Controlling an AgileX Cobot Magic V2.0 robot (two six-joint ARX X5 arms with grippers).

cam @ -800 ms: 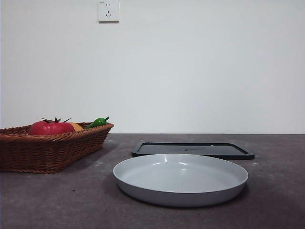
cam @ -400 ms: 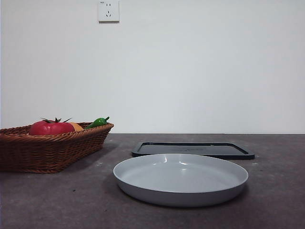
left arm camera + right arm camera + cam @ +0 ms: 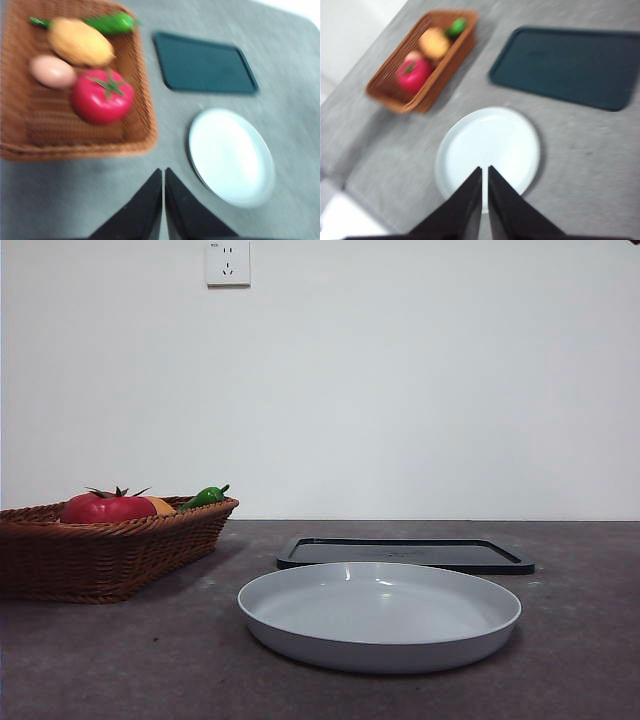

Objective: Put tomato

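- Wicker made up the one basket (image 3: 110,550) at the left of the table (image 3: 120,660), and it held four things: one tomato (image 3: 106,508), one orange-yellow fruit (image 3: 81,46), one pale egg-shaped piece (image 3: 52,71) and one green pepper (image 3: 205,497).
- That red tomato, with its dark green stem, lay inside the basket beside the pale piece and the orange-yellow fruit; no gripper touched it.
- One grey plate (image 3: 380,618) sat near the middle of the table, bare.
- One dark flat tray (image 3: 405,554) lay just behind the plate, also bare.
- One white wall socket (image 3: 227,262) hung high on the wall.
- Two grippers hung above the table, both seen blurred: the left gripper (image 3: 163,176) over bare table between basket and plate, its jaws pressed together and holding nothing; the right gripper (image 3: 485,173) over the plate, its jaws likewise closed on nothing.
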